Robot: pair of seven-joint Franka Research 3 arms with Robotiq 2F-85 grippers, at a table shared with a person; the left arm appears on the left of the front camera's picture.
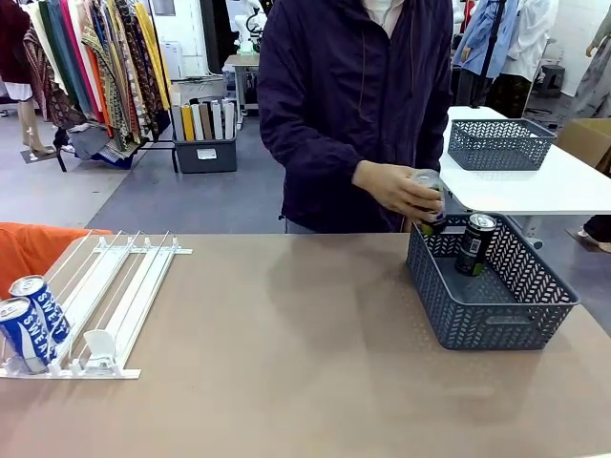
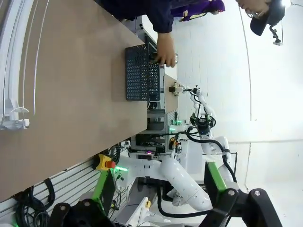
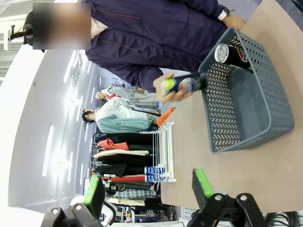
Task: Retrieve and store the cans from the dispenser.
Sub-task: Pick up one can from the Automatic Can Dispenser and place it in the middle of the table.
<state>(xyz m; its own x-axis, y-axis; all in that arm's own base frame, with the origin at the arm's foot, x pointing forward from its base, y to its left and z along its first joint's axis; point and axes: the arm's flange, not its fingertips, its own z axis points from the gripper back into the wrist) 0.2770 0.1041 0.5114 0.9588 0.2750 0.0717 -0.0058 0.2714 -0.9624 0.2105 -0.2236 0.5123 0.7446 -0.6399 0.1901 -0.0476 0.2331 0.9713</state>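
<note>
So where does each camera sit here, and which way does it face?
Front: fixed on the robot's side, looking across the table at the person, whose hand holds a can by the basket.
Left wrist: on the left arm, rolled sideways, looking past the dispenser; left gripper open at the bottom edge.
Right wrist: on the right arm, facing the basket; right gripper open.
Shared: all show the basket.

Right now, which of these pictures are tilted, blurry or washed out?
Front view: evenly lit and sharp. Left wrist view: rolled sideways, the white wall washed out. Right wrist view: also rolled, the can in the person's hand smeared by motion.
</note>
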